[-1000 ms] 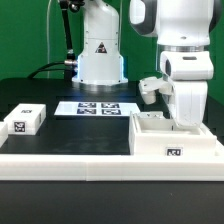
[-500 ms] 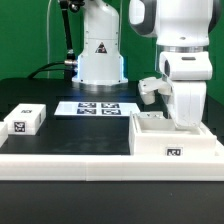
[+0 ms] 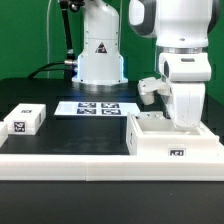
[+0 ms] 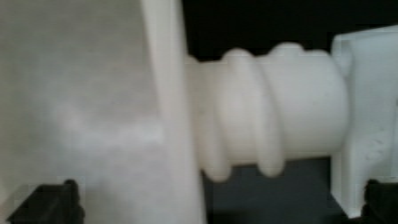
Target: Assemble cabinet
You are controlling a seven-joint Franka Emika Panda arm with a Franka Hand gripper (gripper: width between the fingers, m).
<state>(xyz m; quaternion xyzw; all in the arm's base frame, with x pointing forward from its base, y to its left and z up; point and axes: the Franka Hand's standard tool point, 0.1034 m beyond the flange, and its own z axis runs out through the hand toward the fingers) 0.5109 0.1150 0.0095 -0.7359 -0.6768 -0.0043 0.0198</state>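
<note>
Exterior view first: the cabinet box (image 3: 160,143) sits on the table (image 3: 70,138) at that view's right, against the white rail (image 3: 60,160). The arm reaches down into its open top, so the end effector (image 3: 186,118) is mostly hidden behind the near wall. Compared with half a second ago, the box has shifted a little. Its left corner reaches further toward the exterior view's left and its front tag has slid slightly rightward, while the arm looks almost unmoved. I judge that the gripper nudged or turned the box as it opened.

The wrist view shows the end effector (image 4: 214,200) spread wide. Its dark fingertips (image 4: 54,200) sit at the far edges, with a white wall (image 4: 89,100) and a ribbed white peg (image 4: 267,110) between them. I cannot tell if either finger touches anything.

The small tagged block (image 3: 24,122) lies well apart, and the marker board (image 3: 98,108) lies behind.
</note>
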